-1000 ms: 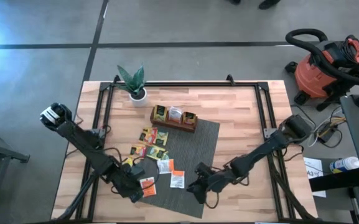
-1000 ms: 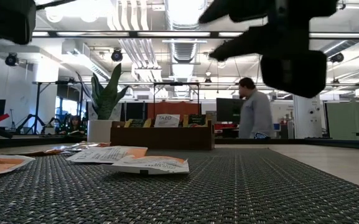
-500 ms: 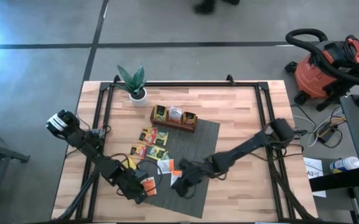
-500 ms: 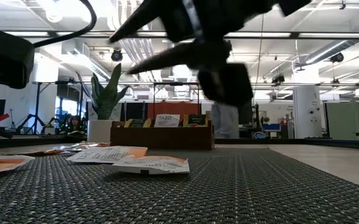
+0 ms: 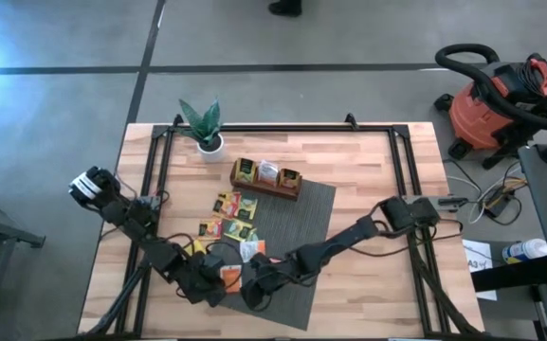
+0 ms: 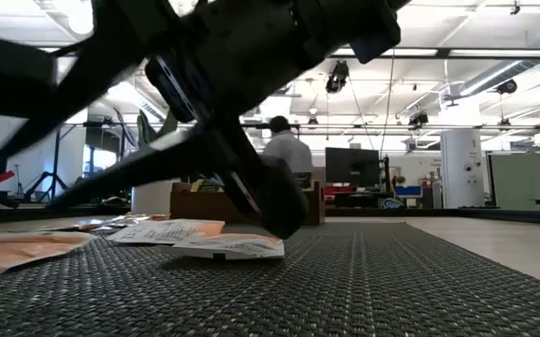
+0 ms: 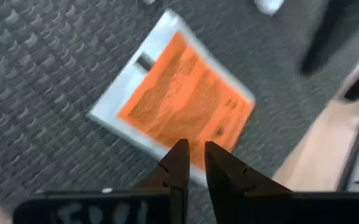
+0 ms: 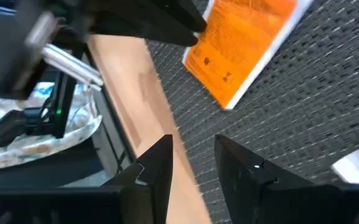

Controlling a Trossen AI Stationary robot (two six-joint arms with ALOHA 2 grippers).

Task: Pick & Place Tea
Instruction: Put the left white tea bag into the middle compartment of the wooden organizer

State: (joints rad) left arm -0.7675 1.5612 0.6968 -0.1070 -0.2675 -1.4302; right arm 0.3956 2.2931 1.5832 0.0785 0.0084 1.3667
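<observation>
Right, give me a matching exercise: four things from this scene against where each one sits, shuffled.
Things:
1. potted plant
2. wooden tray
3. red vacuum
4. orange sachet

Places:
A. on the floor to the right of the table
B. near-left part of the grey mat
C. the table's far-left corner
D. far edge of the grey mat

Pairs: 1-C; 2-D; 3-A; 4-B

The left gripper (image 5: pixel 218 282) sits low at the table's near edge, fingers (image 7: pixel 178 163) nearly together. The right arm stretches far across (well past centre), its gripper (image 5: pixel 251 293) just beside, fingers (image 8: pixel 157 163) parted.
</observation>
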